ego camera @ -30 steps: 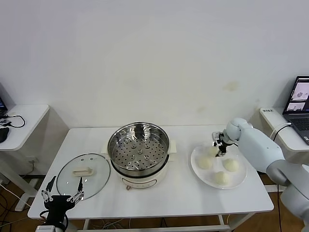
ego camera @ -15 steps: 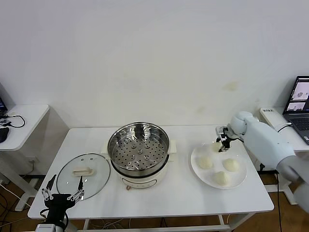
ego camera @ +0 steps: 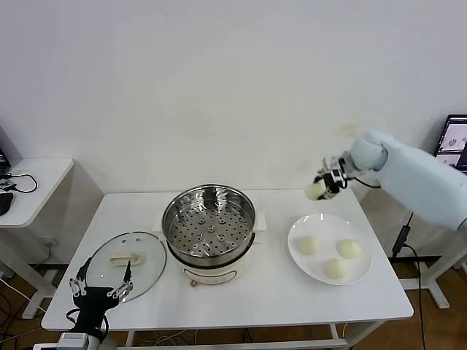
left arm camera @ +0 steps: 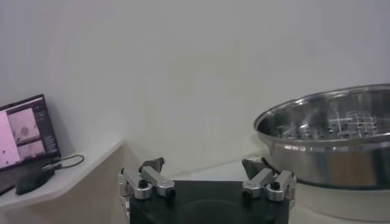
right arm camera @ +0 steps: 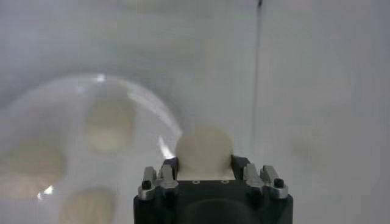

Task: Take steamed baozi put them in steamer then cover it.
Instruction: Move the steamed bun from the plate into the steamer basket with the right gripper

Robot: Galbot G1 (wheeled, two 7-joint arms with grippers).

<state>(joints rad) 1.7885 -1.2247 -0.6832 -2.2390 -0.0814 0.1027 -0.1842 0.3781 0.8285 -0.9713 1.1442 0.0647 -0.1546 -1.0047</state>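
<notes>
From the head view, my right gripper (ego camera: 322, 189) hangs in the air above the far edge of the table (ego camera: 277, 292), behind the white plate (ego camera: 298, 251), with open air all round it. It is pinching one baozi (ego camera: 314, 191), a small, smooth, cream-white round. Three more baozi (ego camera: 310, 245) lie on the plate, apart from each other, at the table's right end. The steamer stands mid-table on its white base, its perforated tray bare and its rim uncovered. The glass lid (ego camera: 125, 264) with the cream handle lies flat on the table just left of the steamer, near the front-left corner. My left gripper (ego camera: 100, 288) waits raised at that corner, fingers spread, just off the lid's near edge. A side table (ego camera: 33, 189) stands to the left and a laptop (ego camera: 454, 142) at the far right.

In the left wrist view, my left gripper (left arm camera: 206, 176) shows both fingers wide apart with nothing between them; the steamer's (left arm camera: 329, 143) shiny wall rises near, and a screen (left arm camera: 24, 137) sits on the side table beyond.

In the right wrist view, the held baozi (right arm camera: 204, 149) sits clamped between my fingers (right arm camera: 239, 165), pale and unmarked. Below it the plate (right arm camera: 155, 112) shows blurred, with what seem to be the other three buns (right arm camera: 108, 125) on it.
</notes>
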